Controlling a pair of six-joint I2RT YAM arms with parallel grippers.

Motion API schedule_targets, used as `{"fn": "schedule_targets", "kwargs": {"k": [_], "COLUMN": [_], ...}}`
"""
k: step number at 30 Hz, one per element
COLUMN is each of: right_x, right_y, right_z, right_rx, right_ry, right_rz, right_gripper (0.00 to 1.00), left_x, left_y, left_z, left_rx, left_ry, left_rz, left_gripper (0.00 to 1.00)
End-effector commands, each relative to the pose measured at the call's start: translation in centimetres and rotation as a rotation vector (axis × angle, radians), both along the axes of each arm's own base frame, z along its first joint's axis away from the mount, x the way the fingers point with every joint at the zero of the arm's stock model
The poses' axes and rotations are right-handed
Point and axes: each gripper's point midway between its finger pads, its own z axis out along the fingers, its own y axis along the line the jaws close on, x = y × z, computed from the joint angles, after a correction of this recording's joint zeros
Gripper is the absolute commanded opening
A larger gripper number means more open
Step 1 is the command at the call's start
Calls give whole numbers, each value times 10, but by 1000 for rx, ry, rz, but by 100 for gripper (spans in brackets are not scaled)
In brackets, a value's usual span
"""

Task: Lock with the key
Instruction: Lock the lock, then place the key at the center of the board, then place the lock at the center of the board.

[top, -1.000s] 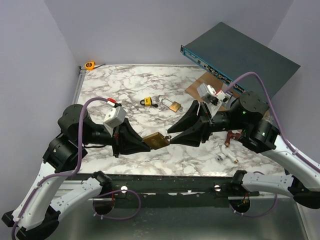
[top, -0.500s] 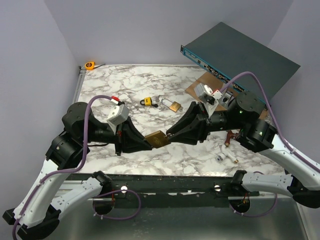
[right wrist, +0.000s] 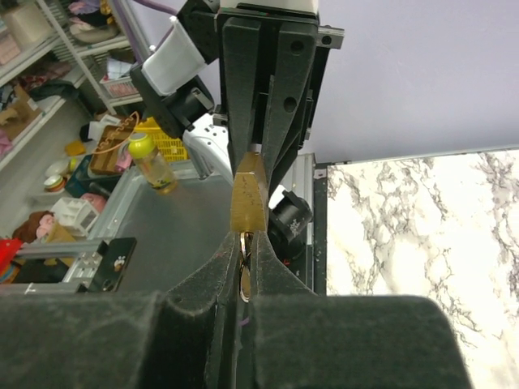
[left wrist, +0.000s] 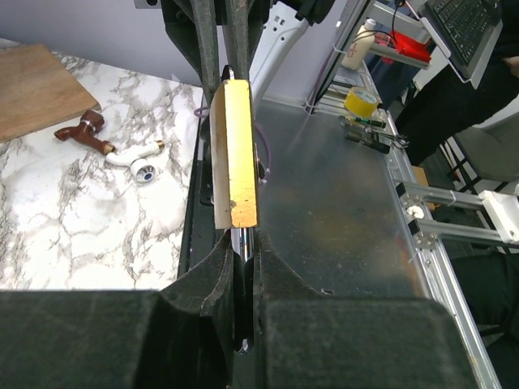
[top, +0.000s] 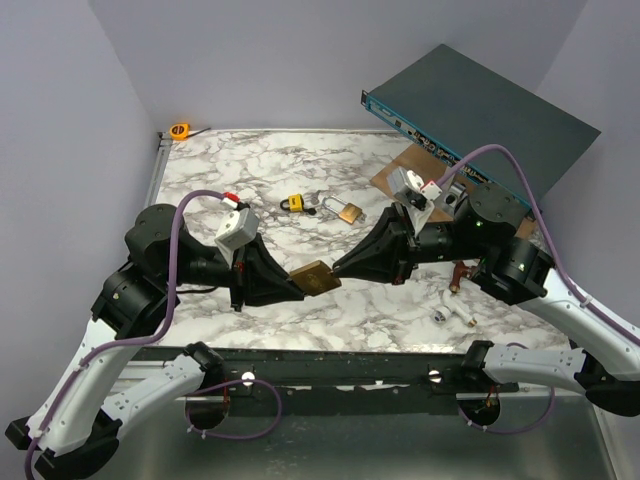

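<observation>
We hold the padlock [top: 314, 277] clenched in the left jaws above the counter [top: 300, 170], its long axis toward the right jaws, which pinch what appears to be the key [right wrist: 244, 241].

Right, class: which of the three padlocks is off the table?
The large brass padlock clamped in the left pincer, mid-air; the yellow padlock and the small brass padlock lie side by side on the marble table.

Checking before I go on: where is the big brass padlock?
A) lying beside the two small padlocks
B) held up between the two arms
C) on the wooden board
B: the padlock sits between the arms, left fingers gripping one end, right fingers closed on the key at the other.
</observation>
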Motion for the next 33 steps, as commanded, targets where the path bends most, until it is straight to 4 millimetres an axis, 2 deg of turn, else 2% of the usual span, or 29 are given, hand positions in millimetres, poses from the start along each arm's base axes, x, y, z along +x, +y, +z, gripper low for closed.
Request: {"fn": "schedule_targets", "kwargs": {"k": [1,6,11,18,25,27,29,33], "right_x": [0,6,15,17,31,44,64,104], "right_y": [-2,-4,-16,-34,-47,-46,-44,-35], "right_z": [-8,-15,-12,-4,-9,-15,-26,-66], "right_rx": [-28,-43,-44,-37,-68,-93,-128,-228], "right_ry": [12,-2,-42,-75,-91,-77,-46,32], "right_rz": [-14,-53,-149,-218,-330,-394,-488,-656], "right_gripper": [1,1,1,1,1,1,1,1], "left_x": [1,1,7,11,13,21,38,82], "left_y": [1,2,5,8,9,8,6,3], "left_z": [14,13,6,-3,-7,-10,-15,-35], "left_rx": [-51,-46,-28,-11,-7,7,25,57], "left_ry": [-71,-81,-78,-90,-98,-80,-42,90], "left_rz": [7,17,40,54,67,103,182,358], "left_gripper": [0,0,0,0,0,0,0,0]}}
